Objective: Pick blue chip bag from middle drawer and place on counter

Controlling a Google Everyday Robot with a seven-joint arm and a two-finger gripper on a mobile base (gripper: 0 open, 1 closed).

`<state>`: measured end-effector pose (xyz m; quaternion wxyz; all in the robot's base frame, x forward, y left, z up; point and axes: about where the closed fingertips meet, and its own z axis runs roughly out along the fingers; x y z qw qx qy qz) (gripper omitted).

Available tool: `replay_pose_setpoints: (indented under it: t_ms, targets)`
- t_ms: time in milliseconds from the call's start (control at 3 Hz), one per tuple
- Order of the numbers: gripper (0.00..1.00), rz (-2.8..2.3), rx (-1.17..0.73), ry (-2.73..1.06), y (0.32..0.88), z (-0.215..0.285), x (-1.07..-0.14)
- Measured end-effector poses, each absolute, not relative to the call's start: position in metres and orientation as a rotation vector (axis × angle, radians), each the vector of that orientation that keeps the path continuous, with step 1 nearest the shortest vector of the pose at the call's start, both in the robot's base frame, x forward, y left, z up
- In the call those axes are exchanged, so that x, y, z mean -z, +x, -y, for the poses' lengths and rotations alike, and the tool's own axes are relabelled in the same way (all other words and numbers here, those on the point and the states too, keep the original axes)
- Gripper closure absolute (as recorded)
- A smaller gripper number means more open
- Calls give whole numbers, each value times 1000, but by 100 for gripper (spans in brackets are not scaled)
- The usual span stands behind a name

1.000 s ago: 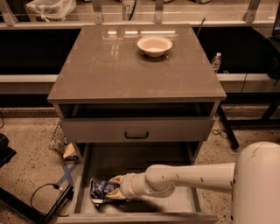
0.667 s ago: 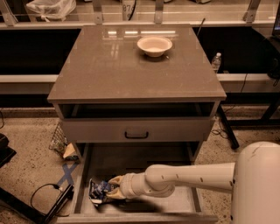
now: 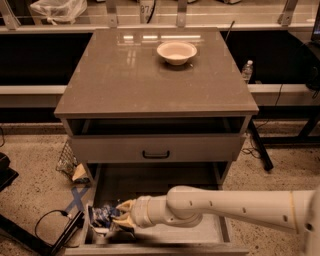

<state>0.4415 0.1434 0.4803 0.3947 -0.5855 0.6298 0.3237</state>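
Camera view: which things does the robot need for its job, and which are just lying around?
For the job: blue chip bag; middle drawer holding it; counter; gripper, down in the drawer at the bag.

Just lying about: bowl on the counter; water bottle off to the right; plastic bag at the back.

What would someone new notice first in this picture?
The big white arm stretched in from the right, with its end effector at the blue chip bag in the front left corner of the open middle drawer. Next comes the pale bowl toward the back of the glossy counter.
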Motion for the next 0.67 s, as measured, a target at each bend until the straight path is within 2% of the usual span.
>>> replay_pose_setpoints:
  t_ms: [667]
  targets:
    - [100,-1608,-900,-1405,398,-154,-657]
